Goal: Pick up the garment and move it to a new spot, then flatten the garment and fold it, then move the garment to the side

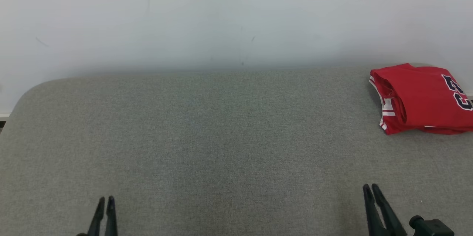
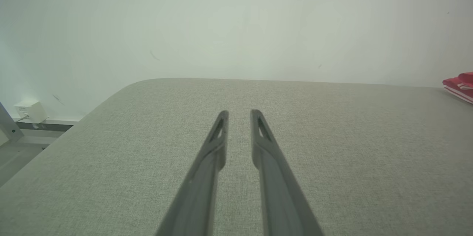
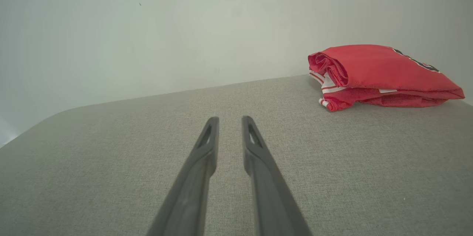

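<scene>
text: large dark characters (image 1: 457, 92), white-edged | on: top face of folded red garment (image 1: 417, 97) | legibility: cut off at picture edge, cannot be read | other text: none legible

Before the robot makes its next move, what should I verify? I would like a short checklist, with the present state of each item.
1. Garment position: the red garment lies at the far right of the grey table: ok.
2. Garment shape: it is a compact folded stack, not spread out: ok.
3. Left gripper: empty, fingers slightly apart, above bare table: ok.
4. Right gripper: empty, fingers slightly apart, apart from the garment: ok.
5. Path from the right gripper to the garment: only bare table between them: ok.
6. Garment's far edge fully on the table: hidden behind the stack: cannot tell.
</scene>
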Motion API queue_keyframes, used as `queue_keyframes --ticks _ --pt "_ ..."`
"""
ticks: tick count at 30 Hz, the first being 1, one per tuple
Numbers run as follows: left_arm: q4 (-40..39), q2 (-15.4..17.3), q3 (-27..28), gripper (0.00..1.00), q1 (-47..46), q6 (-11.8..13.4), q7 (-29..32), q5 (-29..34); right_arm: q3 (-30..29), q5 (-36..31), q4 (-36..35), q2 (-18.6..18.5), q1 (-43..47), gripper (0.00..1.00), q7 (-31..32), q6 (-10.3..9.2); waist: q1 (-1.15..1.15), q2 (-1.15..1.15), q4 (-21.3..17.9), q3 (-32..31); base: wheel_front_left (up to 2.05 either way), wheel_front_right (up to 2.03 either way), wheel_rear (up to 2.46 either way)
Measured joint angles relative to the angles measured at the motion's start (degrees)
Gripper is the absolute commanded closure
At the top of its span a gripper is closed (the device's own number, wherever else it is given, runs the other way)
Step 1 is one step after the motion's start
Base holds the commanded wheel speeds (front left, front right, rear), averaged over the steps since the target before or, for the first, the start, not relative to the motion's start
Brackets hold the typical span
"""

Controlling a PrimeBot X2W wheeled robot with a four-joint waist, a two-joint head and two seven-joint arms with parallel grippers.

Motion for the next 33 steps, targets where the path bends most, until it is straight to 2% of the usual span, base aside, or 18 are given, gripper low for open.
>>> queue_keyframes --ticks 3,16,33 --pt "1.34 -0.23 0.18 1.00 0.15 -0.07 0.80 -1.12 0.00 1.26 0.97 0.10 0.60 1.00 0.29 0.00 0.00 0.00 0.01 0.02 0.00 0.00 0.00" --pt "2.02 -0.45 0.63 1.00 -0.76 -0.30 4.52 -16.79 -0.98 15.97 2.07 0.10 -0.86 1.00 3.46 0.00 0.00 0.00 0.12 0.20 0.00 0.00 0.00" --pt "2.68 -0.69 1.08 1.00 -2.69 -0.80 8.35 -32.25 -2.35 30.71 3.07 0.11 -3.08 1.00 6.64 0.00 0.00 0.01 0.25 0.42 0.00 0.00 0.00"
